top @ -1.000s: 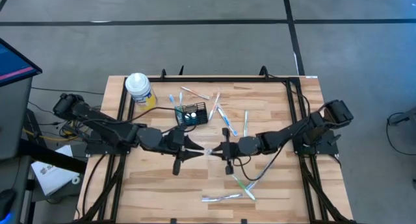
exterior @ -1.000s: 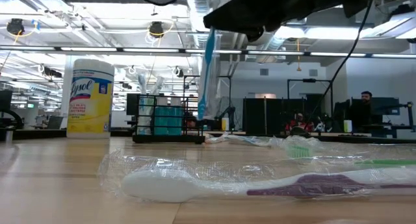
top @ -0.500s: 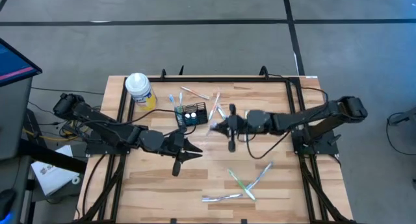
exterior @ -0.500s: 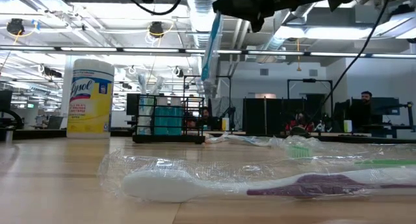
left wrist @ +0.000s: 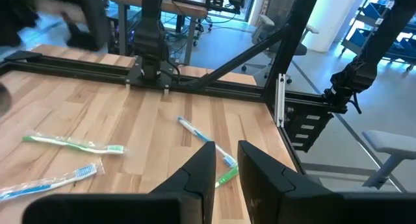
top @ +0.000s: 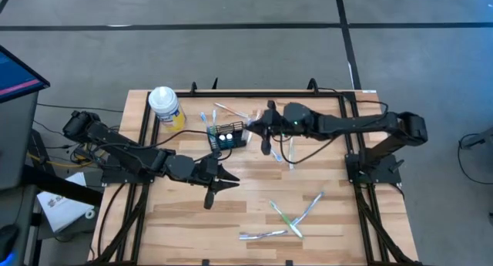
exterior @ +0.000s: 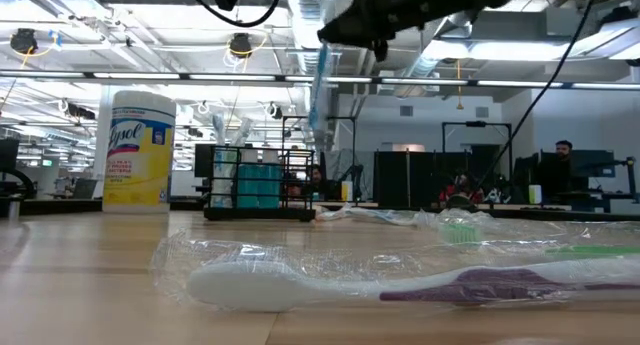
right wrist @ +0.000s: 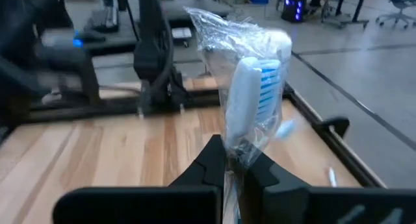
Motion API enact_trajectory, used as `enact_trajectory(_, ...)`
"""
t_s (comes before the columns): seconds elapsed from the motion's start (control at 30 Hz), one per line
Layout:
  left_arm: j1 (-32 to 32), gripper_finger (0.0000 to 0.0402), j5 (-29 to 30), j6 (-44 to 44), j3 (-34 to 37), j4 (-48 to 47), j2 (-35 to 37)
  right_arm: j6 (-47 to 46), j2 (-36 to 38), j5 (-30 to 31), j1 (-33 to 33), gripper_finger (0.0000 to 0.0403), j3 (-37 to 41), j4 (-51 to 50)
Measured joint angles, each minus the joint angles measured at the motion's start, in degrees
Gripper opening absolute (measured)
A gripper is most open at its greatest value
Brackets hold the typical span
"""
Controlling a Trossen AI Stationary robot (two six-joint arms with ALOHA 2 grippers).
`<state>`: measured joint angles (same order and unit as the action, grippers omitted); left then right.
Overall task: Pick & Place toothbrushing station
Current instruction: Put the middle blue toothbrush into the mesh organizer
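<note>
The step in hand looks like dropping a wrapped toothbrush into the toothbrushing station (top: 226, 135), the small black mesh caddy that I take as the landmark here. Going left to right: the yellow canister (top: 165, 106) stands on the left of the caddy, toward the table's far edge. The left gripper (top: 224, 181) waits on the near side of the caddy, well apart from it, its fingers (left wrist: 203, 167) close together with a narrow gap and nothing between them. The caddy sits at the back middle of the wooden table (top: 185, 220). Just right of it the right gripper (top: 250, 127) is clamped on a wrapped blue toothbrush (right wrist: 255, 87), which hangs nearly upright above the caddy's right end in the low view.

To do it well, I would centre the brush over one open compartment, keep it vertical, lower until its end is inside the mesh, and only then release; the loose wrapper could snag on the rim.

More wrapped toothbrushes lie scattered right of the caddy and toward the near edge. Beyond the table is a grey floor and an open workshop with desks and a seated person far off
</note>
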<state>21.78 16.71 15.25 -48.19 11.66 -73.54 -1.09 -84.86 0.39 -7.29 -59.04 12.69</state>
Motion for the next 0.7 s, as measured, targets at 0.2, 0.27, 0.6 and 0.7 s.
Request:
enact_trajectory(0.2,0.00,0.0060,0.02,-2.04,0.01,0.00,0.00,0.19,-0.70,-0.89,-3.13,0.0005,-2.61,-1.80)
enact_trajectory(0.27,0.00,0.0060,0.00,-3.16,0.01,-0.02,0.00,0.04,-0.70,-0.85,-4.17,0.0005,-2.61,-1.70)
enact_trajectory(0.6,-0.33,0.0057,0.01,-3.43,0.01,0.00,0.00,-0.52,-0.72,-0.86,-6.84,0.0005,-2.61,0.40)
enact_trajectory(0.7,-0.40,0.0058,0.01,-3.44,0.01,0.00,0.00,-1.61,-0.72,-0.86,-7.36,0.0005,-2.61,1.32)
